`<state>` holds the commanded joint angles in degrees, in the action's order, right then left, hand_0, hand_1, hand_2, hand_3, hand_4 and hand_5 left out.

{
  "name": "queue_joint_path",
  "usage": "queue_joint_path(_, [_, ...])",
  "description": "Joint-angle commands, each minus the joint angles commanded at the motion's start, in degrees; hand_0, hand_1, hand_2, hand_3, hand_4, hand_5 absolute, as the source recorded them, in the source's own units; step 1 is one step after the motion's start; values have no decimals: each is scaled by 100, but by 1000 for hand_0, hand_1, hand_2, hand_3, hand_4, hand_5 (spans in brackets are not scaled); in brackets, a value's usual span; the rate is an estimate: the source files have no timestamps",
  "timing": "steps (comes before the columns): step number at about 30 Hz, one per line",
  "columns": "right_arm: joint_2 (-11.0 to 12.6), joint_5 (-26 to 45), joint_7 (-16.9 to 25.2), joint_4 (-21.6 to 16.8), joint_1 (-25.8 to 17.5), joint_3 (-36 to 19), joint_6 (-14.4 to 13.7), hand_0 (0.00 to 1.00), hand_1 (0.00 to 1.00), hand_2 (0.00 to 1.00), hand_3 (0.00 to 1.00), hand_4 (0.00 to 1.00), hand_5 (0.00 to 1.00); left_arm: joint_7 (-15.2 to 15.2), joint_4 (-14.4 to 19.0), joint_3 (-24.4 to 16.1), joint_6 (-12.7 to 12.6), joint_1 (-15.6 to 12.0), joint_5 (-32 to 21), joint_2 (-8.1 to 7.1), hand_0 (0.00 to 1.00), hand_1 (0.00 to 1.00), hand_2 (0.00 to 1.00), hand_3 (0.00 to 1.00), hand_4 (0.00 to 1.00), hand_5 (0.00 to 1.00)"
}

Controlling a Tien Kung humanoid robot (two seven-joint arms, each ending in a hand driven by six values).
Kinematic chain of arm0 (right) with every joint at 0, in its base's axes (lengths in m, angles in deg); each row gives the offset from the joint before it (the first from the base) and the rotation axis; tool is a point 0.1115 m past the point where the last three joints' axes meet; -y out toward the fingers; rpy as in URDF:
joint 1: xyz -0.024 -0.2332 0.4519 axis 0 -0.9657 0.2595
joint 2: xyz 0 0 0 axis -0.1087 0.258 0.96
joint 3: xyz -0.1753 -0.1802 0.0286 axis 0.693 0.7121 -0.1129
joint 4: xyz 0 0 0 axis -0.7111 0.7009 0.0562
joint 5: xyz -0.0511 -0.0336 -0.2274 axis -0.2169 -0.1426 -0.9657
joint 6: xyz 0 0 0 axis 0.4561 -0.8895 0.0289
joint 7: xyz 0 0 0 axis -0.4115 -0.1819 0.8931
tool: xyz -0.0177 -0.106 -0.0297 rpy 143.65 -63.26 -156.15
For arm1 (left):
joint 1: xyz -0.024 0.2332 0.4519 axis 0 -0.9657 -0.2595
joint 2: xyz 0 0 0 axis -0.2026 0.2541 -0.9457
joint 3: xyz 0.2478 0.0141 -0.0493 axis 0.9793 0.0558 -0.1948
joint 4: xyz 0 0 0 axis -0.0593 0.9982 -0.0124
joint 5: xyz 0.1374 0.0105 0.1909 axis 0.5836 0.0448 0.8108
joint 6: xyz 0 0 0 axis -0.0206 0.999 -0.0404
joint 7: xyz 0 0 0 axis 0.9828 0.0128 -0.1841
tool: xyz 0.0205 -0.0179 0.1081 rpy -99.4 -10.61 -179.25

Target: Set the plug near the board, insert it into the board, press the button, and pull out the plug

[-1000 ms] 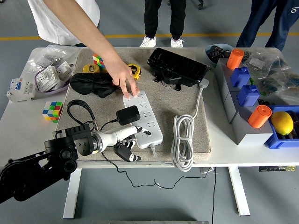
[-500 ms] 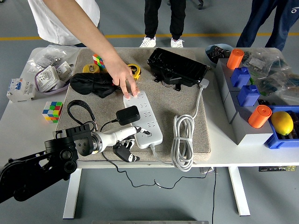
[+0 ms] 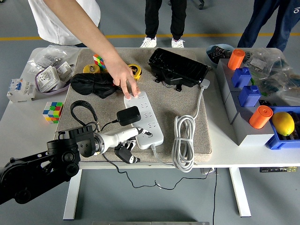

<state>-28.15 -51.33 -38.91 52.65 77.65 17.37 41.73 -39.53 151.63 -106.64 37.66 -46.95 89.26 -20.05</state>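
1 robot hand (image 3: 125, 143) touches the board (image 3: 144, 119)

The near end of the strip (image 3: 144, 118) is crowded: the left hand (image 3: 125, 143) lies at its front corner, the plug (image 3: 128, 115) sits against its left edge, and a person's hand (image 3: 125, 82) presses on its far end. To its right the mat (image 3: 166, 105) is bare up to the coiled cable (image 3: 183, 142), leaving a lane from the table's near edge. Behind, a black case (image 3: 178, 68) and a black pouch (image 3: 93, 84) close off the far side.
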Motion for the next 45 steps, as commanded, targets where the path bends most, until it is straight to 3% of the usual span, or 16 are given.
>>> queue_joint_path(20, [-5,1,3,2,-3,7,2,622,618,575,539,625,124,-123,-19,132,66,72,38,-1,42,102,139,904,762,2])
queue_joint_path(30, [7,5,3,1,9,17,4,624,617,576,540,624,123,-8,72,-29,26,55,-30,-30,43,103,140,903,761,2])
queue_joint_path(34, [17,12,5,7,7,39,5,624,617,576,540,624,123,215,74,-177,-80,-4,-141,-59,43,103,140,903,761,2])
queue_joint_path(35, [18,9,4,8,9,46,5,624,617,576,540,624,123,319,61,-227,-149,-36,-168,-62,43,103,140,903,761,2])
queue_joint_path(36, [19,9,4,8,11,51,5,623,618,576,539,625,123,445,39,-266,-258,-69,-216,-64,111,138,197,886,710,3])
queue_joint_path(41, [18,24,3,17,12,92,4,623,618,576,539,625,123,1345,-115,-484,-1026,-283,-564,-26,111,138,197,886,710,3])
queue_joint_path(42, [19,27,3,17,17,98,4,624,618,576,539,625,123,1529,-157,-534,-1189,-330,-680,-5,184,259,406,752,829,302])
queue_joint_path(45, [13,29,3,14,19,87,3,624,618,576,539,625,123,1983,-263,-638,-1589,-439,-994,59,184,259,406,752,829,302])
